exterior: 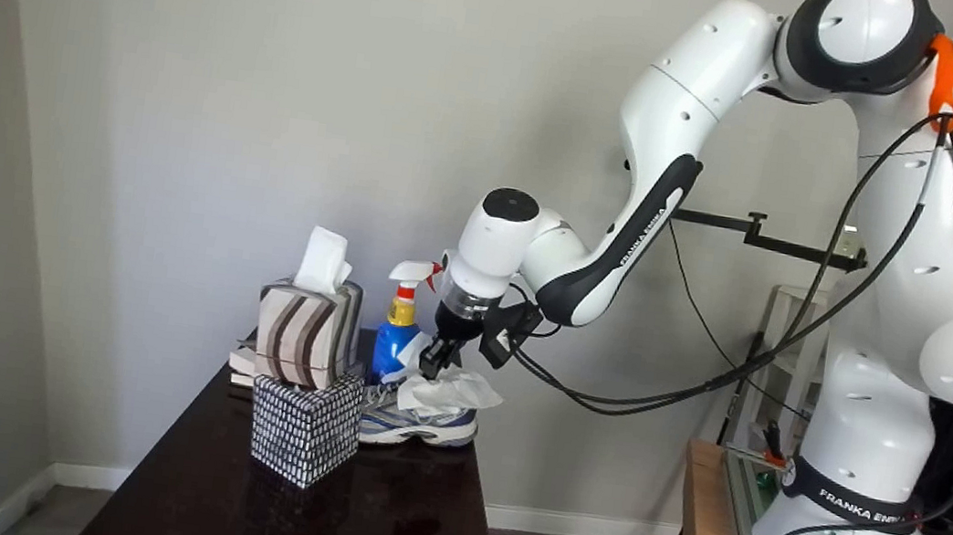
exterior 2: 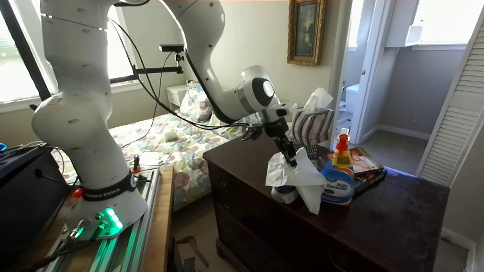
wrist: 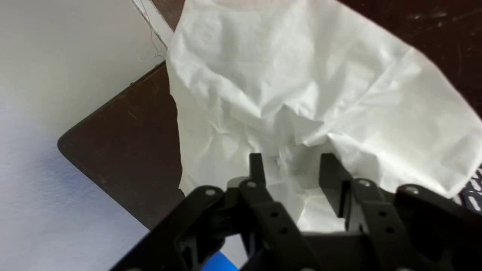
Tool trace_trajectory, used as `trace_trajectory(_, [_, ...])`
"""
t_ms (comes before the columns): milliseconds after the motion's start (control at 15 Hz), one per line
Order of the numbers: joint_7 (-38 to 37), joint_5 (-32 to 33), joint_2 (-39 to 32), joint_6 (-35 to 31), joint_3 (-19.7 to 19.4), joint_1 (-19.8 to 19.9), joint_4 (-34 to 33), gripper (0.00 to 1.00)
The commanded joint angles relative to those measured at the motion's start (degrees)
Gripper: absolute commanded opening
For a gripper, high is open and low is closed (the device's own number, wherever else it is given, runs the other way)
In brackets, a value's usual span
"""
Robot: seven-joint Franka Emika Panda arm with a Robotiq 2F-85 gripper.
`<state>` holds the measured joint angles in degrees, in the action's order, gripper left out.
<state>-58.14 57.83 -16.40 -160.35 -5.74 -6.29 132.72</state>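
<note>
The hand (wrist: 291, 169) — jaws parted — stands close over a crumpled tissue (wrist: 301, 90), which drapes over a shoe (exterior: 418, 431). A spray bottle (exterior 2: 337, 186) stands beside them on the dresser (exterior 2: 397, 219).

The gripper (exterior 2: 292, 161) points down at white tissue (exterior 2: 301, 176) beside a spray bottle (exterior 2: 337, 184).

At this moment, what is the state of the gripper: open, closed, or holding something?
Gripper: open, jaws apart at the white tissue, nothing clamped between them.
</note>
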Motion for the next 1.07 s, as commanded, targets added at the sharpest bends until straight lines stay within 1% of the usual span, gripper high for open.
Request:
trace_trajectory(0, [-0.46,0.35,2.75,-0.36,0.18,-0.24,2.53,0.76])
trace_trajectory(67, [-0.25,0.08,3.05,-0.32,0.31,-0.18,2.80,0.83])
trace_trajectory(133, [0.23,-0.50,3.48,-0.58,0.58,0.01,3.22,0.39])
trace_trajectory(200, [0.73,-1.19,4.00,-0.49,0.90,0.14,3.65,0.43])
trace_trajectory(267, [1.45,-2.28,4.76,-0.18,1.36,0.30,4.33,0.42])
trace_trajectory(400, [2.95,-4.48,6.67,0.36,2.30,0.58,6.12,0.27])
trace_trajectory(467, [3.92,-5.87,7.67,0.93,2.86,0.66,7.08,0.18])
trace_trajectory(600, [5.19,-8.39,9.64,1.63,3.55,0.58,8.75,0.06])
trace_trajectory(667, [6.15,-9.69,10.58,1.64,3.83,0.61,9.52,0.37])
trace_trajectory(800, [8.02,-11.90,12.69,1.44,4.35,0.51,11.18,0.41])
trace_trajectory(867, [9.20,-13.03,13.61,1.27,4.64,0.42,11.95,0.47])
trace_trajectory(933, [10.63,-14.05,14.41,0.82,4.87,0.36,12.70,0.57])
trace_trajectory(1000, [11.08,-13.91,14.89,0.41,4.81,0.27,12.83,0.63])
